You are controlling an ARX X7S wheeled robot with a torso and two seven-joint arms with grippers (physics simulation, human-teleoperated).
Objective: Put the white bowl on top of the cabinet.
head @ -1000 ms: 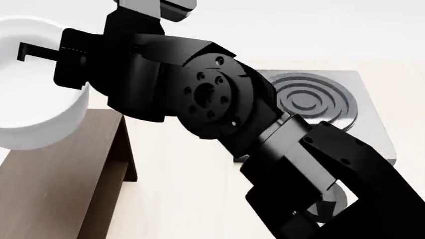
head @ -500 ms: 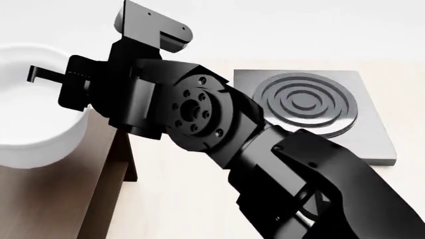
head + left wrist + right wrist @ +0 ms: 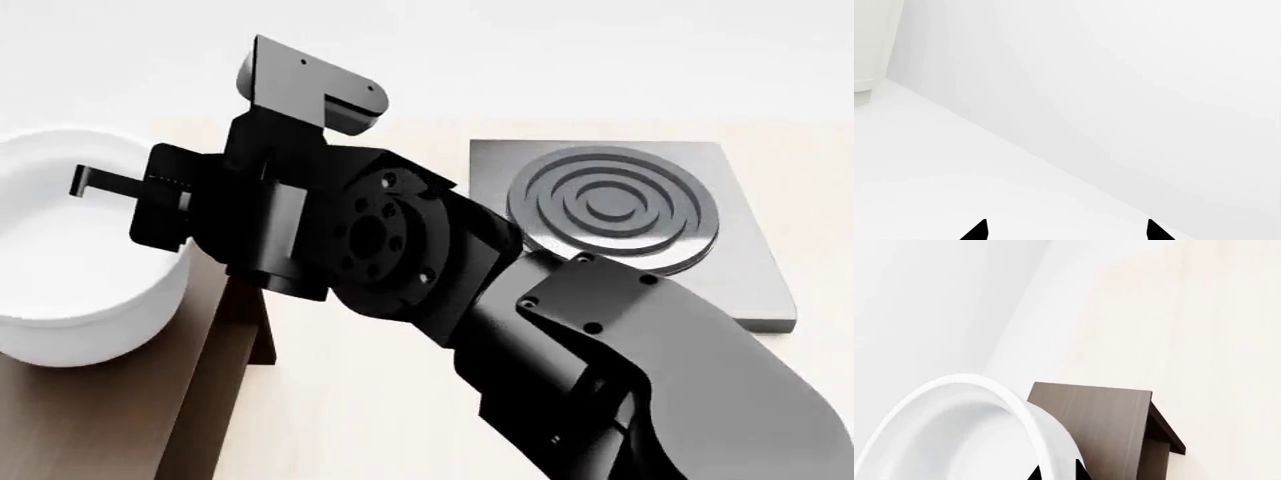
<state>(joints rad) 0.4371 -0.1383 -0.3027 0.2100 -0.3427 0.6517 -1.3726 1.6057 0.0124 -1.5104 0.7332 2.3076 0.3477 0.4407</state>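
- The white bowl [image 3: 74, 250] sits upright with its mouth open upward over the top of the cabinet [image 3: 94, 420], at the cabinet's far end; being round, it has no long axis to speak of.
- From the head view I cannot tell whether the bowl's base touches the wood or hangs just above it.
- The right gripper [image 3: 100, 180] grips the bowl's rim on the side nearest the stove plate: one finger [image 3: 114, 183] reaches in over the rim, and in the right wrist view the rim [image 3: 1029, 425] runs between the two dark fingertips [image 3: 1081, 472], which stand close together on it.
- The cabinet's long axis runs from the near edge of the head view away toward the bowl; its right edge drops to the pale desk [image 3: 387, 400].
- The grey stove plate [image 3: 627, 220] lies flat on the desk well apart from the cabinet, with a strip of bare desk between them that the right arm [image 3: 534, 340] crosses.
- The left gripper [image 3: 1066, 232] shows only two dark fingertips spread wide apart, with nothing between them, facing white surfaces.
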